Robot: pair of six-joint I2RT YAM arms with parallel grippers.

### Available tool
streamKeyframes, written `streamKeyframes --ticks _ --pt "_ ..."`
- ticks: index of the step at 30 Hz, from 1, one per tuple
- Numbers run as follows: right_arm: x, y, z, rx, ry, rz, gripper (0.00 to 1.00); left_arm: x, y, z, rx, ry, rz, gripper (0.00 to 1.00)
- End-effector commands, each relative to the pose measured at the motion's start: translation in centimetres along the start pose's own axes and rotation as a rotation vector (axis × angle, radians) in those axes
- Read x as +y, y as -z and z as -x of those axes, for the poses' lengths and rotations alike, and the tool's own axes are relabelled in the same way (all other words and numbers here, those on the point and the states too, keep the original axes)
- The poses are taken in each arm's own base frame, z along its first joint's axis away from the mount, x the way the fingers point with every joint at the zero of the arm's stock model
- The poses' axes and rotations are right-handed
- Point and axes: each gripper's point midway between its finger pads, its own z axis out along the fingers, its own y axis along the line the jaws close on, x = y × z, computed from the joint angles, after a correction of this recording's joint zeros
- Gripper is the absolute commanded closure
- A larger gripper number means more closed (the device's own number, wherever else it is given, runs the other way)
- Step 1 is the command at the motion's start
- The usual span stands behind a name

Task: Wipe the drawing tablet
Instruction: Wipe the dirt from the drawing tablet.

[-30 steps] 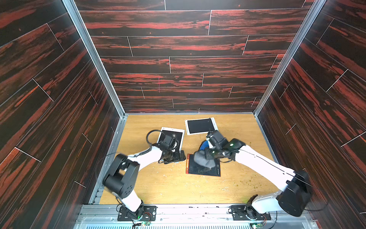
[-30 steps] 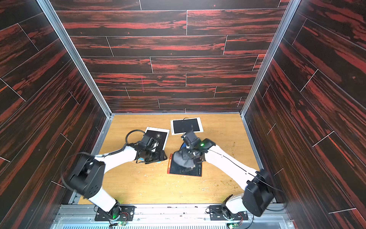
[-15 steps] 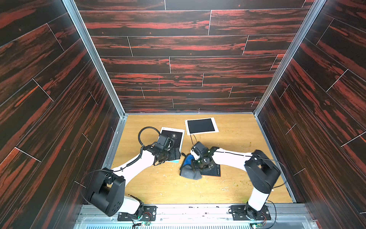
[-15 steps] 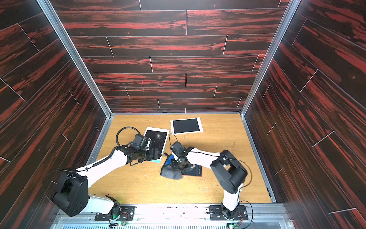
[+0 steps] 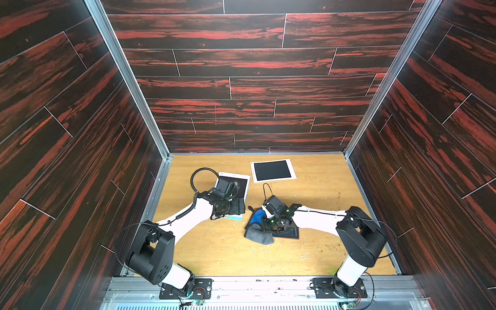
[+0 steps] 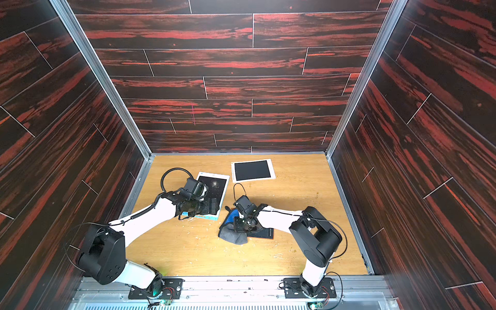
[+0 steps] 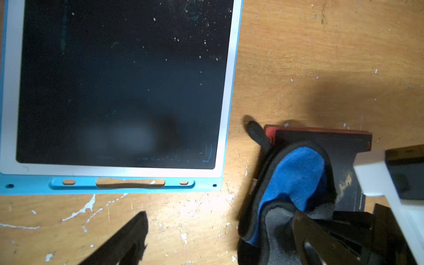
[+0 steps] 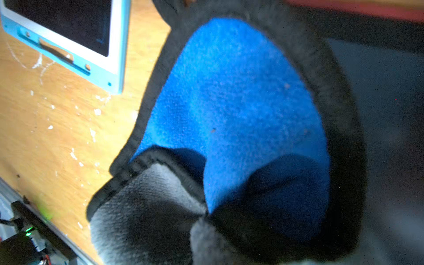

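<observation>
A dark drawing tablet with a red edge (image 5: 288, 234) (image 6: 265, 234) (image 7: 321, 135) lies mid-table. My right gripper (image 5: 268, 228) (image 6: 241, 228) is shut on a blue and grey cloth with a black border (image 5: 256, 230) (image 6: 232, 234) (image 7: 293, 179) (image 8: 229, 103). It presses the cloth on the tablet's left end, and part of the cloth spills onto the wood. In the right wrist view the cloth hides the jaws. My left gripper (image 5: 236, 206) (image 6: 212, 206) (image 7: 218, 243) is open and holds nothing. It hovers over the near end of a blue-framed tablet (image 5: 240, 182) (image 7: 119, 91).
The blue-framed tablet (image 6: 217, 185) (image 8: 68, 23) has pale specks on its dark screen. A white-framed tablet (image 5: 272, 171) (image 6: 252, 170) lies at the back. White scuffs and crumbs mark the wooden tabletop (image 5: 228, 255). Dark walls enclose three sides.
My right gripper lowered the cloth from above the red-edged tablet's middle onto its left end, so the cloth now overhangs the table. The left gripper stayed open near the blue-framed tablet.
</observation>
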Motion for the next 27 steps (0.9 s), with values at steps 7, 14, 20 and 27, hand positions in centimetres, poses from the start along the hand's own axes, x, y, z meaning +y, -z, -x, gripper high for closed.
streamKeyframes --ticks 7,14,20,27 --pt "-6.2 0.3 -4.2 0.122 -0.077 -0.213 1.0 0.1 0.1 0.1 0.026 -0.032 0.043 0.01" --pt "-8.6 1.4 -4.4 0.115 -0.113 -0.241 1.0 -0.6 -0.7 -0.7 0.079 -0.115 0.122 0.01" --pt "-10.4 1.7 -4.4 0.119 -0.146 -0.231 1.0 -2.4 -2.8 -2.3 0.161 -0.23 0.183 0.04" --pt "-11.2 1.6 -4.5 0.119 -0.155 -0.213 1.0 -2.3 -5.2 -4.0 0.247 -0.292 0.258 0.11"
